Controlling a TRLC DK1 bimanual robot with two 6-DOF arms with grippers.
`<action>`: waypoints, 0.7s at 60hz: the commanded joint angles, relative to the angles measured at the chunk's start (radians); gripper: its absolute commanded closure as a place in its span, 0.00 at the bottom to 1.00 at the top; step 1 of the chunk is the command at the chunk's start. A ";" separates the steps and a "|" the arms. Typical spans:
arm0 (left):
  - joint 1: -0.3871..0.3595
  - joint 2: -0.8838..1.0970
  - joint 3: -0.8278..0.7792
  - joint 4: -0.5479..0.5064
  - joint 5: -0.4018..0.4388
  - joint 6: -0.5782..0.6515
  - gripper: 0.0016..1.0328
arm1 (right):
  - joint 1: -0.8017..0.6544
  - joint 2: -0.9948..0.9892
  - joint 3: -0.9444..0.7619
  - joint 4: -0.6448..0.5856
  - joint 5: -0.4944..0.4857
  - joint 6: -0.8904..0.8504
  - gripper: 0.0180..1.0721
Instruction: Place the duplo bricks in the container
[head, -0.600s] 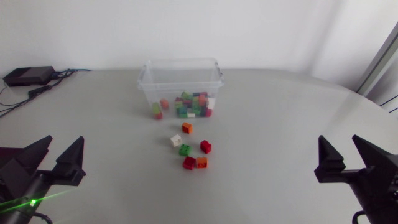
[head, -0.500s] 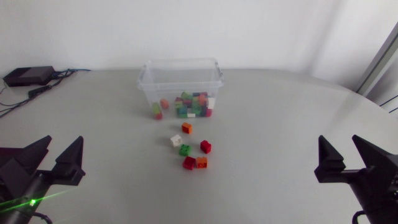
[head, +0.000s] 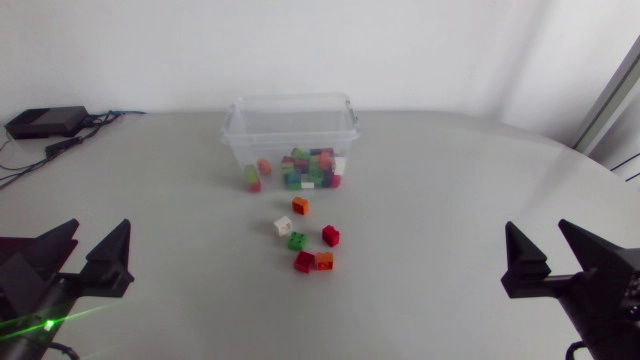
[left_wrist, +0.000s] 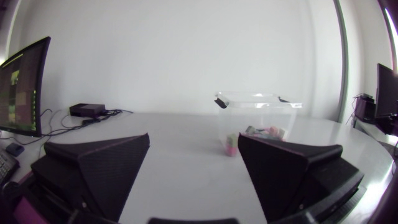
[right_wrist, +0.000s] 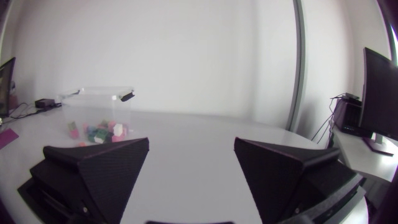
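A clear plastic container (head: 290, 102) stands at the table's far middle, with many coloured duplo bricks (head: 312, 168) inside. Several loose bricks lie in front of it: an orange one (head: 300, 206), a white one (head: 283, 226), a green one (head: 297, 241), two red ones (head: 330, 235) (head: 304, 262) and another orange one (head: 324, 261). My left gripper (head: 100, 230) is open at the near left, far from the bricks. At the near right my right gripper (head: 537, 230) is also open and holds nothing. Each wrist view shows its own open gripper (left_wrist: 194, 140) (right_wrist: 191, 142) and the container (left_wrist: 258, 96) (right_wrist: 93, 92) well ahead.
A black box (head: 45, 121) with cables sits at the far left corner of the table. Bare grey tabletop (head: 430, 220) lies between both grippers and the loose bricks.
My right gripper has shifted slightly toward the middle of the table. The left gripper and the bricks have hardly moved.
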 joint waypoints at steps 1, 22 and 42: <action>0.002 -0.008 0.073 -0.006 -0.001 0.000 0.04 | 0.018 -0.006 0.061 -0.021 0.003 0.014 0.06; -0.033 0.153 0.231 -0.001 -0.001 -0.006 0.04 | 0.054 0.187 0.272 -0.039 0.012 -0.003 0.06; -0.113 0.426 0.349 0.057 -0.021 -0.009 0.04 | 0.126 0.463 0.420 0.005 0.046 -0.006 0.05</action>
